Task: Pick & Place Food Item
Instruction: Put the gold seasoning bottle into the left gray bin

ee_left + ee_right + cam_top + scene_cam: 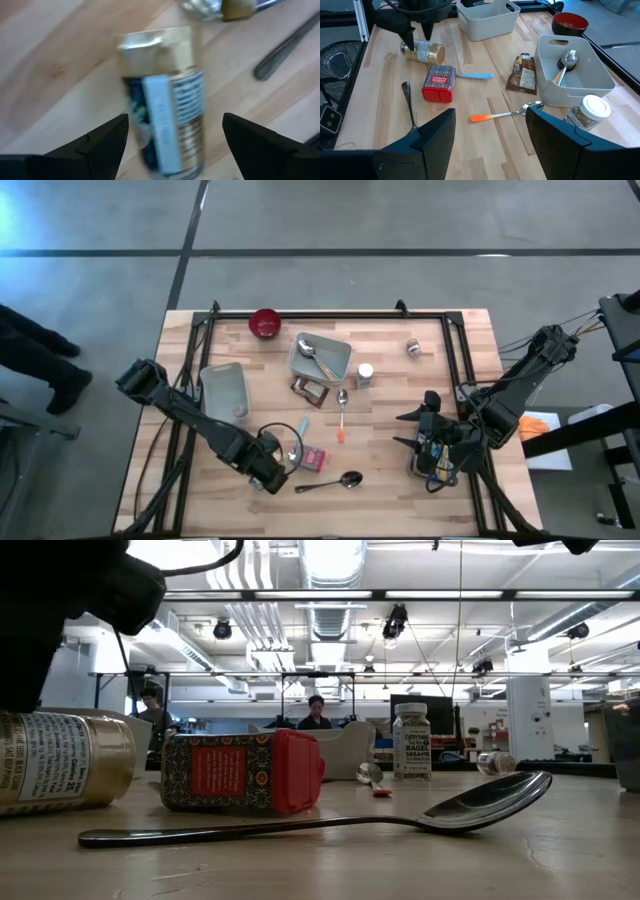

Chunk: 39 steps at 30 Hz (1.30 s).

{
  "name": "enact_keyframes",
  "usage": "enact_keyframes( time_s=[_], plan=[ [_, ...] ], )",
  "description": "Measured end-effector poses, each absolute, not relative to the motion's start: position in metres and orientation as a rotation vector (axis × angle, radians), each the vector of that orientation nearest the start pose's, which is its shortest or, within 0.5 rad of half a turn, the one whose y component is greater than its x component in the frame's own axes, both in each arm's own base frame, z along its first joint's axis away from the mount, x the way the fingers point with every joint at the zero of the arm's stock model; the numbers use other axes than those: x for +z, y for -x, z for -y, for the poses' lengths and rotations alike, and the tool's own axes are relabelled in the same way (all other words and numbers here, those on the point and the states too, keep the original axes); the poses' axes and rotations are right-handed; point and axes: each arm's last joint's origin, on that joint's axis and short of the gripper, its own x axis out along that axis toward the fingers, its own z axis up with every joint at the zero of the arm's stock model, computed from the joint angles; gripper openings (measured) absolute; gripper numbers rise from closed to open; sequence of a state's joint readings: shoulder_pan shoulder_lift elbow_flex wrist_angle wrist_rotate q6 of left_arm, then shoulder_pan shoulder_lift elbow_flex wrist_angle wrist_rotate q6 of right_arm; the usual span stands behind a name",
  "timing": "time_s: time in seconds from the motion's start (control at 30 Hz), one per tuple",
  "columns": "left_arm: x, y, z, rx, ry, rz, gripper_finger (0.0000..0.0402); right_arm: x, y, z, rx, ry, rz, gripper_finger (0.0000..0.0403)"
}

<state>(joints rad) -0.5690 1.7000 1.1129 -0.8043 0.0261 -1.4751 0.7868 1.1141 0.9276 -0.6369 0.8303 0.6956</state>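
The high view looks straight down on the table [400, 440]. The low view sits level, close behind the spoon [330, 822]. Both wrist views face the can [165, 95], 1 close above it, 1 from across.

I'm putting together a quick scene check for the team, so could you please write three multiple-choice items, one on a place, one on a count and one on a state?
1. Where is the red bowl?
A. At the table's far edge
B. Inside the grey bin
C. Beside the right gripper

2. How many spoons lie in the square grey bin?
A. None
B. One
C. Three

3. How does the gold jar under the left gripper stand?
A. Upright
B. On its side
C. Lifted off the table

Answers: 1 A, high view shows it there. 2 B, one spoon inside. 3 B, it lies flat between open jaws.
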Motion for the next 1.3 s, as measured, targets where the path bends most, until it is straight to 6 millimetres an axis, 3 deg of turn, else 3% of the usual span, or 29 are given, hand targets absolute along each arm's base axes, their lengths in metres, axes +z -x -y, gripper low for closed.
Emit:
enact_keyframes(
  time_s=[0.47, 0.83, 1.3],
  plan=[
    [0.167, -0.253, 0.163, 0.579, 0.842, -1.376, 0.0329, 0.29, -0.167, -0.137, -0.229, -0.081, -0.513, 0.0241],
    [0.177, -0.258, 0.162, 0.566, 0.783, -1.366, 0.0329, 0.29, -0.167, -0.137, -0.228, -0.081, -0.513, 0.0241],
    [0.178, -0.274, 0.131, 0.6, 0.773, -1.351, 0.0329, 0.29, -0.167, -0.137, -0.228, -0.081, -0.513, 0.0241]
  ],
)
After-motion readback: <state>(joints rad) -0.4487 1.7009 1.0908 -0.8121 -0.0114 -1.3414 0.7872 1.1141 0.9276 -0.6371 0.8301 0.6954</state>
